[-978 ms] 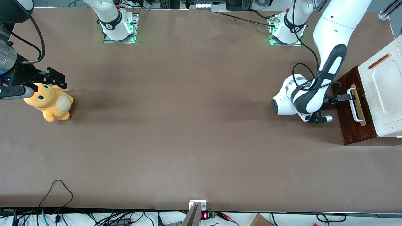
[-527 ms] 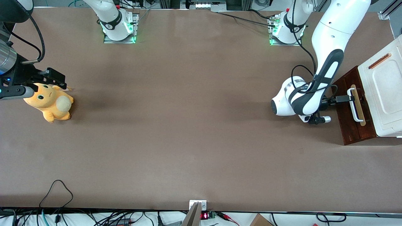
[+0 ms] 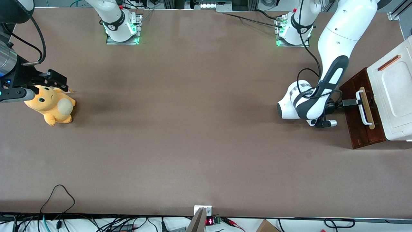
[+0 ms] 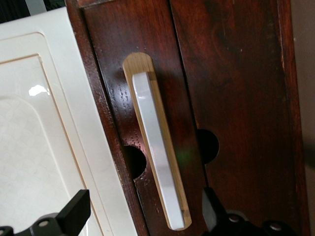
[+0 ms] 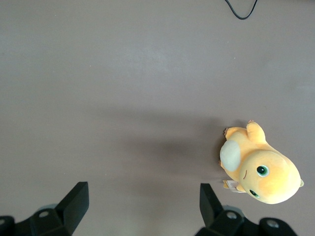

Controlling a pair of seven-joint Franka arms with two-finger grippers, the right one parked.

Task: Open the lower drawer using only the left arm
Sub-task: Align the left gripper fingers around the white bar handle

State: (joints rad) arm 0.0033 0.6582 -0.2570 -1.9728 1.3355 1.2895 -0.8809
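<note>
Just ahead of the gripper, lower drawer front with white loop handle; fingers spread wide either side of handle's end, gripping nothing. Left arm above. Plush toy toward parked arm's end.

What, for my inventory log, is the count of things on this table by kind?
Orange plush toy: 1
White-topped cabinet with dark reddish-brown lower drawer: 1
Black left gripper, jaws open at the drawer's white loop handle: 1
Total: 3

The left arm is glossy white with dark grey inset panels, black cables and a small black gripper.
</note>
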